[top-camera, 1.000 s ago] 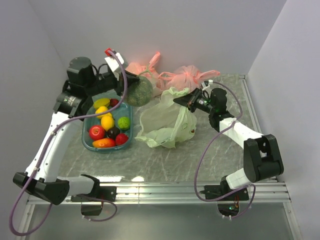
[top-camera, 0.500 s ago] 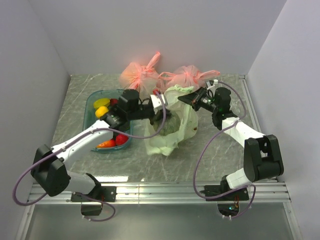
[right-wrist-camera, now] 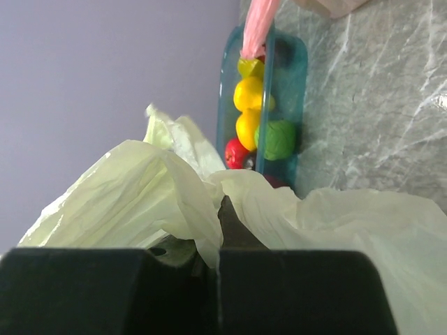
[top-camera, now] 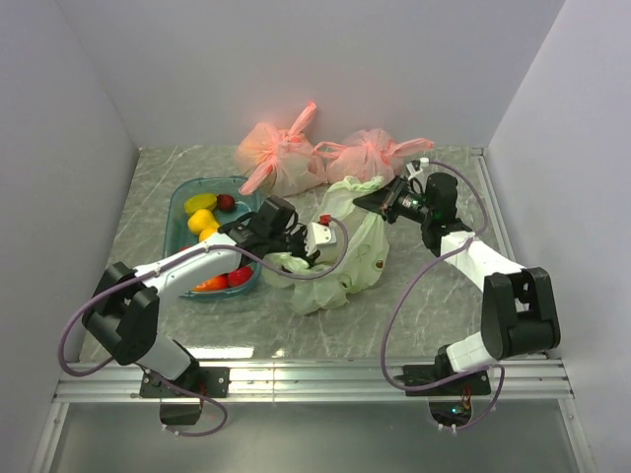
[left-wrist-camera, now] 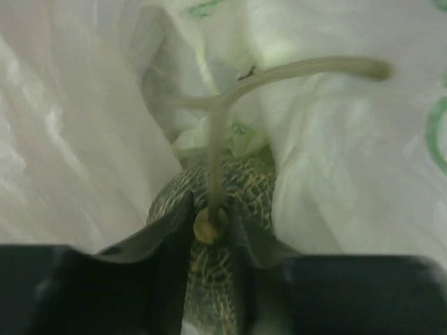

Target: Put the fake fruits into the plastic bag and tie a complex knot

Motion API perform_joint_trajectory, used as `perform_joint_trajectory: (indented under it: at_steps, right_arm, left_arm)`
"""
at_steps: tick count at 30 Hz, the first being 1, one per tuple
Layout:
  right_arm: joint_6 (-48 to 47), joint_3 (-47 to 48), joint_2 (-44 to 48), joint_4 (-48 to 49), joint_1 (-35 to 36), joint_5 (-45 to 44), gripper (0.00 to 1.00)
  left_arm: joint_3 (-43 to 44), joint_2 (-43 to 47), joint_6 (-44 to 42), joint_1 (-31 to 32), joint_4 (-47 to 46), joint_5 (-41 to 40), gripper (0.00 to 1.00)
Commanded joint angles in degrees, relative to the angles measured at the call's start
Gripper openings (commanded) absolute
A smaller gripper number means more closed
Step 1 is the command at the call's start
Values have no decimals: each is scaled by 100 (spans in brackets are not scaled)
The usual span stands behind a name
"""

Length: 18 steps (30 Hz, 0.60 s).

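Observation:
The pale green plastic bag (top-camera: 350,261) lies at mid-table with its mouth facing left. My left gripper (top-camera: 312,242) reaches into that mouth. In the left wrist view it (left-wrist-camera: 209,227) is opening around the stem (left-wrist-camera: 214,139) of a netted, bumpy green fruit (left-wrist-camera: 230,187), with bag film (left-wrist-camera: 349,153) all around. My right gripper (top-camera: 371,201) is shut on the bag's upper rim (right-wrist-camera: 140,188) and holds it up; its jaws (right-wrist-camera: 218,218) pinch the film. Other fake fruits (top-camera: 202,212) lie in the teal tray (top-camera: 179,200): yellow (right-wrist-camera: 248,94), lime-green (right-wrist-camera: 278,138) and red (right-wrist-camera: 237,152).
Two knotted salmon-pink bags (top-camera: 281,158) (top-camera: 370,148) sit at the back against the wall. The tray stands left of the green bag, under my left forearm. Walls close in on the left, back and right.
My left arm swung from above the tray's far side down and right, carrying the bumpy green fruit into the green bag's mouth. My right gripper kept holding the rim.

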<state>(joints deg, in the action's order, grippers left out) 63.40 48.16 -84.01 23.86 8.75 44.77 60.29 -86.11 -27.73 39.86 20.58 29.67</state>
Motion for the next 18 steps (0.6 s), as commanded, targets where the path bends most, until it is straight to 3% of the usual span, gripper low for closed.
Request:
perform_joint_trajectory:
  at_steps: [1,2,3,6,9,12,16,18]
  right_arm:
    - [-582,-131,516,-187,91,216,0]
    - [-844,-140,578,-241,126,233,0]
    - [-1003,-140,639,-302,170,260,0]
    - [-1575,-26,911,-784,346,234,0]
    - [-1971,97,991,-1031,443,190,0]
    - [-2252,167,1000,-1138,478,154,0]
    - [-2621,246,921,-1269,496,172,0]
    - [-2736,238,913,-1339,496,172,0]
  left_arm:
    - [369,242,-137,-74,298,-120,35]
    - [491,304,20,-74,254,-59,41]
    - [553,392,126,-74,123,3,56]
    - [930,796,531,-92,42,309,82]
    - [1458,1113,865,-101,261,652,83]
    - [1775,1376,638,-101,988,1040,79]
    - [1636,1735,680,-118,1554,674,77]
    - [1416,2009,1065,-442,1301,400,81]
